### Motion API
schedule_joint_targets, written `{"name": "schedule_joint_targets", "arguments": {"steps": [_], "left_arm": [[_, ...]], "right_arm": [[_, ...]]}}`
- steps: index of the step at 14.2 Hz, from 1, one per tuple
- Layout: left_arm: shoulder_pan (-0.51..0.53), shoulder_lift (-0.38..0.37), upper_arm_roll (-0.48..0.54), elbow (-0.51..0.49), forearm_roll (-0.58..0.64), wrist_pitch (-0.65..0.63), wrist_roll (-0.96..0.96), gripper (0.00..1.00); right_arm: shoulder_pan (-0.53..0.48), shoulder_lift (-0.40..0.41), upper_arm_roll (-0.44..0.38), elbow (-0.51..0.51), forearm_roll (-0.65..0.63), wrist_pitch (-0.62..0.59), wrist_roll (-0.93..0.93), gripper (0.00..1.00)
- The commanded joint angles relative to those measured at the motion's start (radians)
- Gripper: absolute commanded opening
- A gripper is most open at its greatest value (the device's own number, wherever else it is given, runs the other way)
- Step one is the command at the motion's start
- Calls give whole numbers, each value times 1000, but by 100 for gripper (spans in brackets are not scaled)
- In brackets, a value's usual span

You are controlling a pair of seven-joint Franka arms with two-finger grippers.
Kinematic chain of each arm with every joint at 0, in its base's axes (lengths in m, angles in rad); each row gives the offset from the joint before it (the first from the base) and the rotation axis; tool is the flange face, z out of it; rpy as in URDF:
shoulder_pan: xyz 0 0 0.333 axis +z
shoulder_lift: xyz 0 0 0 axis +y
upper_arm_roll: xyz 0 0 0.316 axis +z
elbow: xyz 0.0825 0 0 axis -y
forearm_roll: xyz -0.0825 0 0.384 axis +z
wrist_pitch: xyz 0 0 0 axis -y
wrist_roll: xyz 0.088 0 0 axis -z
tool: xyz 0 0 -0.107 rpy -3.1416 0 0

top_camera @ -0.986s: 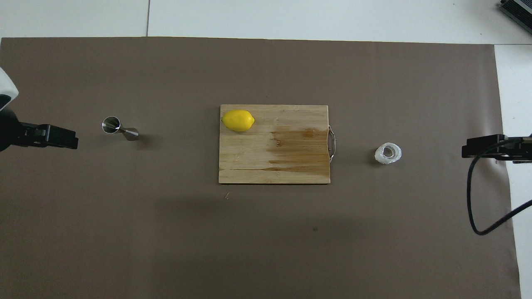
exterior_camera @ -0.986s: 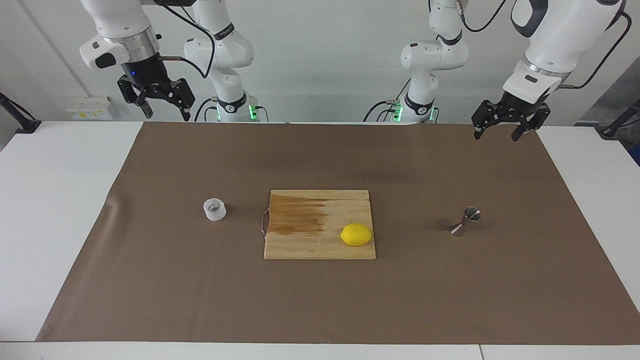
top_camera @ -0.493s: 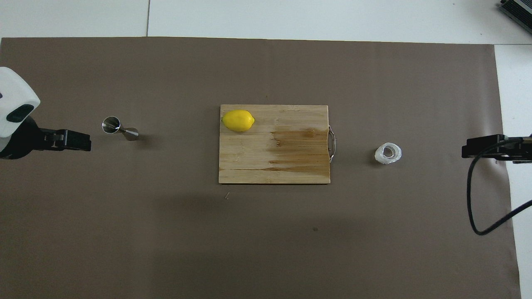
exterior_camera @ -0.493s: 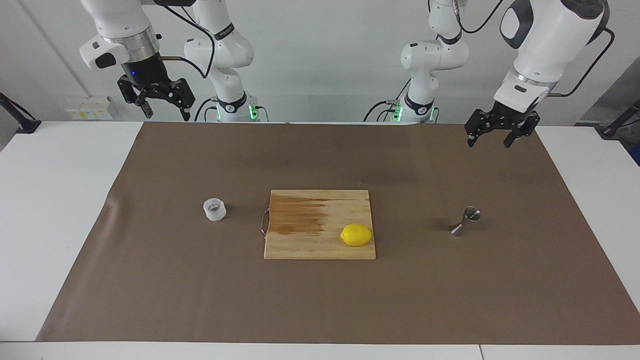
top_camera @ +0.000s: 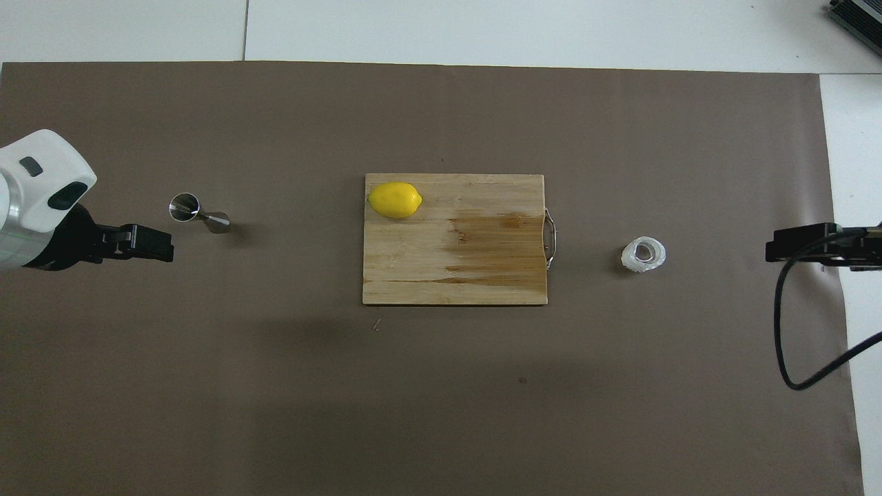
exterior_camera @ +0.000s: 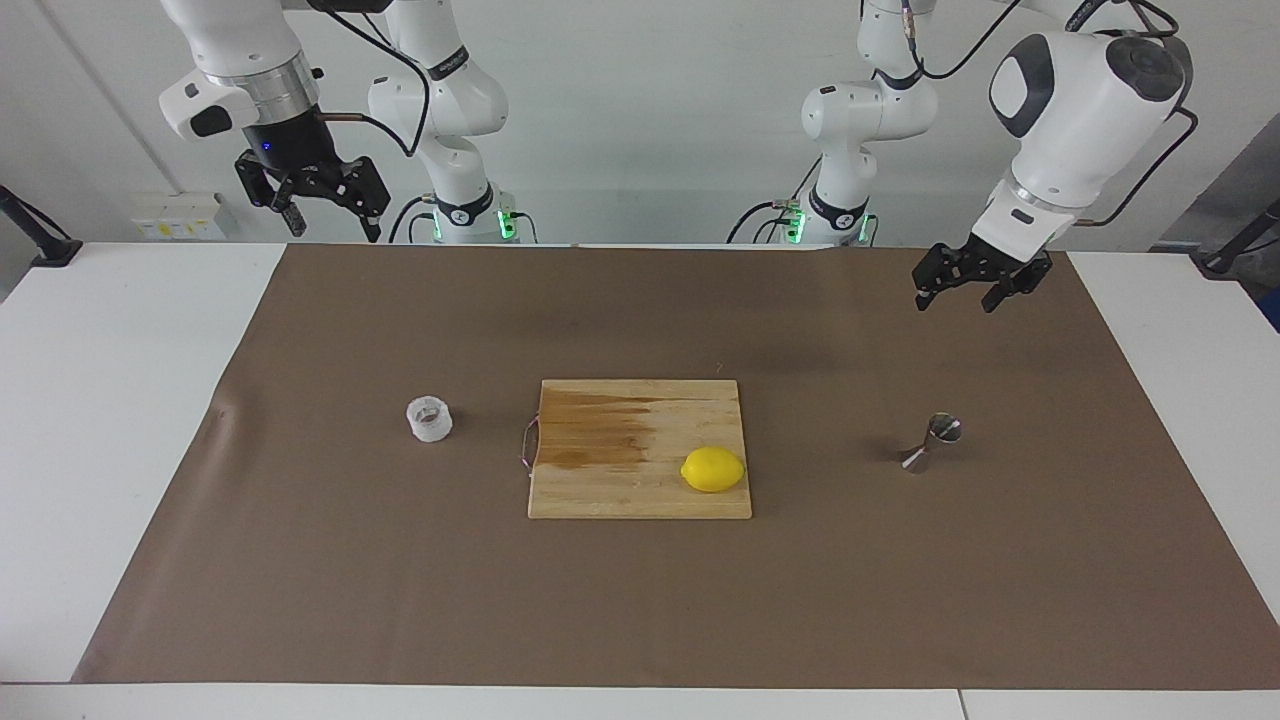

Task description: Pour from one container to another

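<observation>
The left gripper, fingers wide apart and holding nothing, has swung in toward the jigger, likely to grab it, while the right gripper, also wide apart, waits far from the cup.

Clear ribbed cup upright on mat; steel jigger upright too.

Mostly brown and white here, with one loud yellow spot

Brown mat, white table, pale wood cutting board with a darker stain, bright yellow lemon, shiny steel jigger, whitish clear cup.
</observation>
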Motion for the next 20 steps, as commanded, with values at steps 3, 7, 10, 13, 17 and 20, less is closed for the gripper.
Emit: {"name": "schedule_joint_targets", "arguments": {"steps": [3, 7, 10, 13, 17, 20], "left_arm": [[48, 90, 1, 31, -132, -39, -10, 100], [68, 147, -2, 34, -161, -59, -12, 100], [84, 154, -2, 33, -225, -111, -16, 100], [113, 195, -7, 46, -296, -197, -32, 100], [154, 337, -8, 172, -366, -343, -276, 100], [217, 431, -36, 249, -395, -413, -340, 100]], "right_arm": [[-8, -9, -1, -8, 1, -6, -19, 100], [-8, -9, -1, -8, 1, -6, -19, 100], [-8, -9, -1, -8, 1, -6, -21, 100], [-8, -11, -1, -8, 3, -6, -19, 100], [-8, -14, -1, -8, 1, -6, -21, 100], [-8, -14, -1, -8, 3, -6, -19, 100]]}}
